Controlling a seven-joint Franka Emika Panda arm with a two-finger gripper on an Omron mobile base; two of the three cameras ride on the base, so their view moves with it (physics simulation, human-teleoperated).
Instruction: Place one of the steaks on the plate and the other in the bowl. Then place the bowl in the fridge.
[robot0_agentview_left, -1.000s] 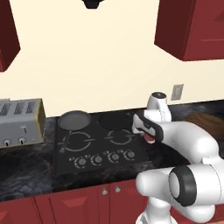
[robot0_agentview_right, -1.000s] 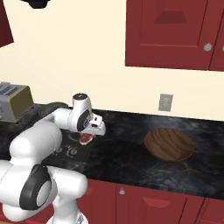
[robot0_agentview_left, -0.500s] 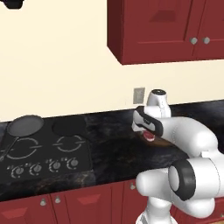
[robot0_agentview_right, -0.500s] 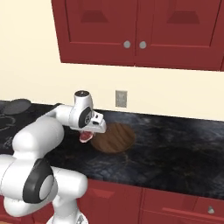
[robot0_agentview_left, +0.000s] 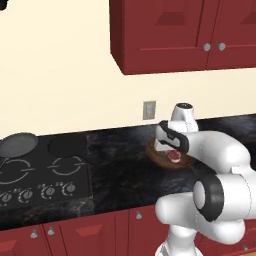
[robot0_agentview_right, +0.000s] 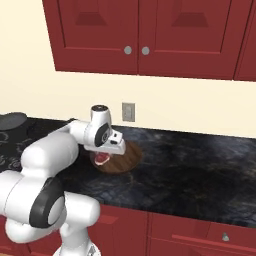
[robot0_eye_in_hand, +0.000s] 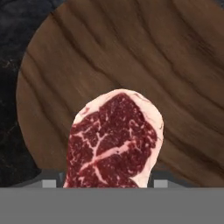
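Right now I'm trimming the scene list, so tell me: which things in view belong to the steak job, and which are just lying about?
Part of the job:
- steak, held in the gripper over the plate
- plate, dark wood, on the counter

Just lying about:
- frying pan on the stove
- wall outlet
- red upper cabinets

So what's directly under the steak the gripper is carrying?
The wooden plate lies below the steak, with dark counter beyond its rim. The plate's visible surface is bare; the steak hides the part beneath it. The gripper grips the steak above the plate.
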